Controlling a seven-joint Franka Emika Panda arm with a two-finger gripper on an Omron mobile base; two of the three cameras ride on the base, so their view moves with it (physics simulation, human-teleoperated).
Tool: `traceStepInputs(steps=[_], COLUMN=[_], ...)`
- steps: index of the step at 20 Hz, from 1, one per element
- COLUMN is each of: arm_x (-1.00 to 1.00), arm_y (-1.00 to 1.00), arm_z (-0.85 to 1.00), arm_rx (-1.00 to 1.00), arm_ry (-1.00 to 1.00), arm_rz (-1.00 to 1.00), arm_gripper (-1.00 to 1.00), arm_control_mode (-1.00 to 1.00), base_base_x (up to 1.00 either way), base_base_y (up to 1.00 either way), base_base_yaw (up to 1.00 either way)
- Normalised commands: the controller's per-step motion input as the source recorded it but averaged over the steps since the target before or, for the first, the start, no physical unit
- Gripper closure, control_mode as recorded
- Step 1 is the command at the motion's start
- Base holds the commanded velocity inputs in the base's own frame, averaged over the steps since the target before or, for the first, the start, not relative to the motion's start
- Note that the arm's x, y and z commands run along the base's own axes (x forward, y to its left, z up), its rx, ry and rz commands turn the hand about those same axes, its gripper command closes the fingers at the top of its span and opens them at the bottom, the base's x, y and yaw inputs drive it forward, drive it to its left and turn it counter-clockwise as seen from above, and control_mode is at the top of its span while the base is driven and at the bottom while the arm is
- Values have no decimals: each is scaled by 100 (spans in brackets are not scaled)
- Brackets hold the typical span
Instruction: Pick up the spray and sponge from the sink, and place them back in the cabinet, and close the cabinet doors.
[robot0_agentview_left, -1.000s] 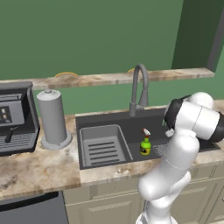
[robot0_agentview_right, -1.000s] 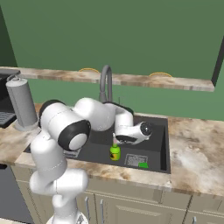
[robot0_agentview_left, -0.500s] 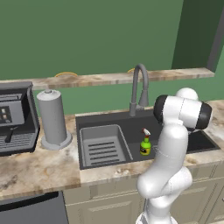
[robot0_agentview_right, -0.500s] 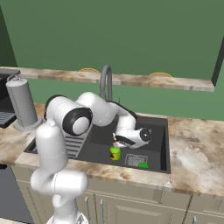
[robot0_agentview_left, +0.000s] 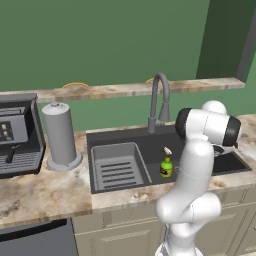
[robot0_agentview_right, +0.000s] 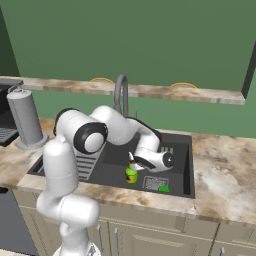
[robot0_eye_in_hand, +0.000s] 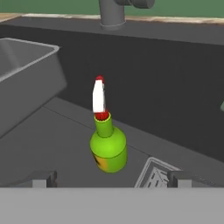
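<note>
gripper: jaws spread wide, holding nothing, touching nothing, low inside the sink | spray: stands upright on sink floor, long axis vertical, just in front of the gripper and between its fingertips' lines, nozzle on top | sponge: lies flat on sink floor, near the front wall, apart from spray

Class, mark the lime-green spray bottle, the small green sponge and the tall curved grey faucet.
Lime-green spray bottle (robot0_eye_in_hand: 108, 152): hand view, on its round body.
Small green sponge (robot0_agentview_right: 163, 188): right base view, on its top face.
Tall curved grey faucet (robot0_agentview_left: 155, 100): left base view, on its upright stem.
</note>
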Motion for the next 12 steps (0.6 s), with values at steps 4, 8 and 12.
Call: traceStepInputs(steps=[4, 8, 12], arm_x=[0, 1, 10], arm_y=[0, 4, 3], arm_z=[-5, -26, -20], arm_rx=[1, 0, 0], arm_ry=[-4, -1, -1], arm_rz=[0, 0, 0], arm_gripper=[-100, -100, -100], arm_control_mode=[-100, -100, -100], base_base_x=[0, 0, 0], base_base_y=[0, 0, 0], base_base_yaw=[0, 0, 0])
